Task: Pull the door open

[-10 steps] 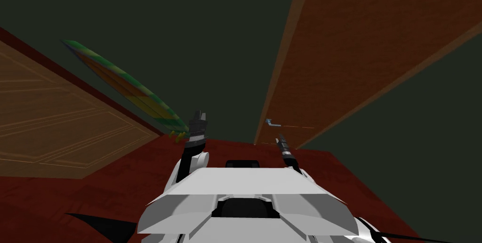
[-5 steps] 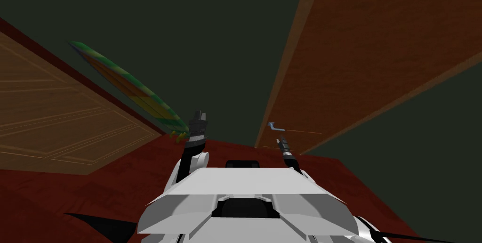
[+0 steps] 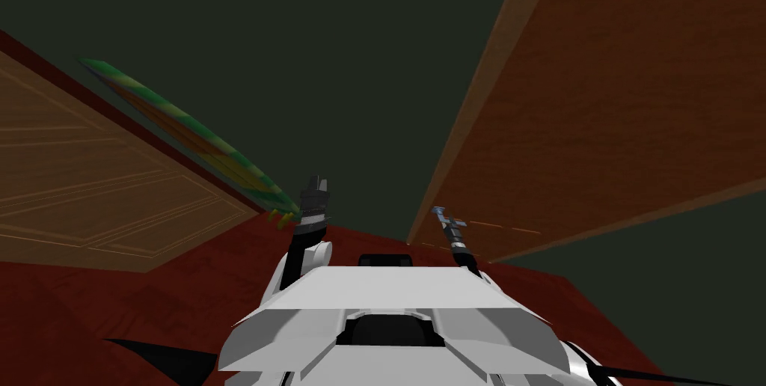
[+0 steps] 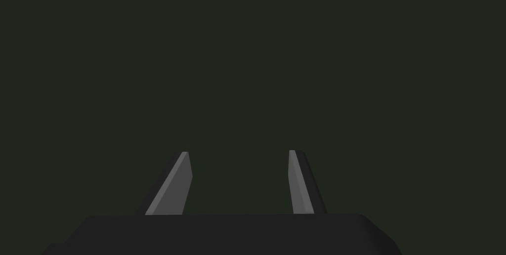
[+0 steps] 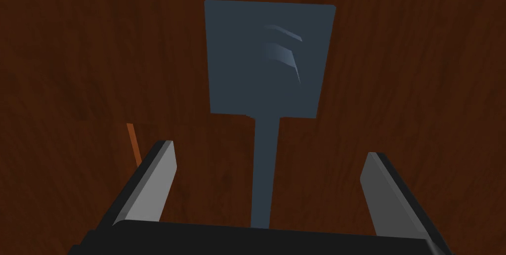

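Brown wooden door [image 3: 613,105] bears a blue-grey lever handle [image 5: 265,168].

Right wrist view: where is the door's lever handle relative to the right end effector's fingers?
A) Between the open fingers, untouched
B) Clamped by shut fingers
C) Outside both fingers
A: the blue-grey lever handle runs between the right end effector's spread fingers, with a gap to each.

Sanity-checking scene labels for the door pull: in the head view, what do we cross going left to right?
Light-brown panelled surface → green-and-orange striped board → left end effector → right end effector → reddish-brown door. The door handle is left out because it overlaps the right end effector.
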Robot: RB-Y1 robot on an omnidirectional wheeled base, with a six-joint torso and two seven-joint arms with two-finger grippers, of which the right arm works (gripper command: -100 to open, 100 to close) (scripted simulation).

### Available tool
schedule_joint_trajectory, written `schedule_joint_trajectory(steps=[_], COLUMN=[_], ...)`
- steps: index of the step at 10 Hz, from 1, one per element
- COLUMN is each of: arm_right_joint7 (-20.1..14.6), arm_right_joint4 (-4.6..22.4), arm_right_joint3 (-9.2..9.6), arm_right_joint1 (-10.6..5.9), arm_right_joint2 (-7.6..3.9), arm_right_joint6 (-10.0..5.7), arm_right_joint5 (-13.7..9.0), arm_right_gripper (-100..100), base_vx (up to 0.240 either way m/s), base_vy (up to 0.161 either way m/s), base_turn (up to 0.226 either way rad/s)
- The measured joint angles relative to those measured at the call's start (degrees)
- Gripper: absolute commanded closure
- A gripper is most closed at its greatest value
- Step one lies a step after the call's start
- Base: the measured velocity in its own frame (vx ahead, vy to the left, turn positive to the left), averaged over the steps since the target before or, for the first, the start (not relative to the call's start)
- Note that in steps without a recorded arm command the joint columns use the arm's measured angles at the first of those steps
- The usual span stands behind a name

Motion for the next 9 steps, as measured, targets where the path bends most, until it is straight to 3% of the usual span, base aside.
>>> schedule_joint_trajectory(steps=[1, 7, 9], arm_right_joint7=[0.02, 0.03, -0.91], arm_right_joint4=[0.05, 0.11, -0.25], arm_right_joint3=[-0.03, -0.02, 0.52], arm_right_joint1=[-0.05, 0.09, 0.71], arm_right_joint2=[0.00, -0.04, -1.04], arm_right_joint6=[-0.04, 0.16, -0.74], arm_right_joint5=[-0.02, 0.00, 0.27], arm_right_gripper=[100, 100, 100], base_vx=[-0.008, -0.034, -0.183], base_vy=[0.000, -0.004, -0.027], base_turn=[-0.011, 0.021, 0.103])
